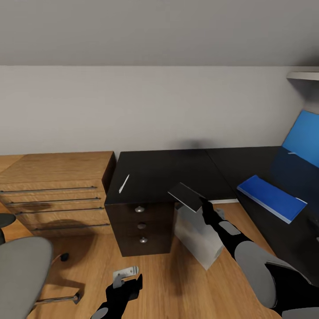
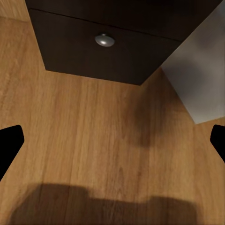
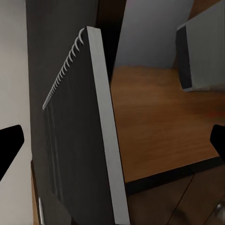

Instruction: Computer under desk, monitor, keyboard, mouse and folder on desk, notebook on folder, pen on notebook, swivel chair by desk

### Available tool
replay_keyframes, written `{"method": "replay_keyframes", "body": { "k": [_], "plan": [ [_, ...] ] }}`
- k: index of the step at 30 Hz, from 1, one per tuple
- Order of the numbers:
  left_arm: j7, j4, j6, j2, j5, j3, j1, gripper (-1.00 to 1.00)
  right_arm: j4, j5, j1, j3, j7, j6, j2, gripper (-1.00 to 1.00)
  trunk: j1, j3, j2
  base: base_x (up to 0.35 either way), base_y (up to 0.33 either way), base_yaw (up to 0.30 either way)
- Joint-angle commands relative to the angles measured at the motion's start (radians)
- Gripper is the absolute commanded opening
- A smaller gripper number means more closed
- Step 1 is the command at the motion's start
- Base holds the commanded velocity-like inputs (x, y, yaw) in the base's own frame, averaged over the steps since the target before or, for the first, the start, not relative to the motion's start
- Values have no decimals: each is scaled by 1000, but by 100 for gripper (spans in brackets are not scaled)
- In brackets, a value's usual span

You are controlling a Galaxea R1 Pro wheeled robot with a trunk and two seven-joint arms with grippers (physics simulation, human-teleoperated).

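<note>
The right gripper [image 1: 201, 203] is open around the edge of the notebook [image 1: 187, 196], a thin greyish spiral-bound booklet lying on the desk, sticking out over its near edge and above the computer [image 1: 195, 239]. In the right wrist view the notebook [image 3: 86, 136] stands nearly edge-on between the fingers, its wire spine showing along one side; gripping it by the edge likely leaves the flat underside free so it can be laid down whole. From the notebook, the folder [image 1: 271, 198] lies at about 3 o'clock, flat on the right wing of the desk near the blue back panel [image 1: 303, 137], and that is presumably where the booklet is bound, since it has to go on top of the folder. The pen [image 1: 124, 183] lies at about 9 o'clock from the notebook, alone on the desk's left end above the drawer unit [image 1: 141, 226], well apart from the folder and not yet stacked. The computer stands on the floor, tilted, beside the drawers, partly under the desk edge. The left gripper [image 1: 126, 283] hangs low over the wooden floor with its fingers spread and nothing between them, apparently kept out of the way. The swivel chair [image 1: 20, 270] sits at 8 o'clock, apart from the desk, beside the wooden chest [image 1: 57, 190].
</note>
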Motion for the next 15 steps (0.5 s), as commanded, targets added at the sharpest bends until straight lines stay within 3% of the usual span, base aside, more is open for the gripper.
{"method": "replay_keyframes", "body": {
  "k": [1,10,12,15],
  "plan": [
    [8,-2,3,1,5,-3,-1,100,0,-4,-1,-6,4,6,1,100,0,-1,-1,0,0,0],
    [8,-1,3,2,6,-3,-1,100,2,-6,-1,-7,7,22,1,100,0,-1,-1,0,0,0],
    [8,-1,3,2,6,-3,-1,100,2,-7,-1,-8,7,54,0,100,0,-1,-1,0,0,0],
    [8,-1,3,2,6,-3,-1,100,1,-9,-1,-10,5,161,-4,100,0,-1,-1,0,0,0]
  ]
}}
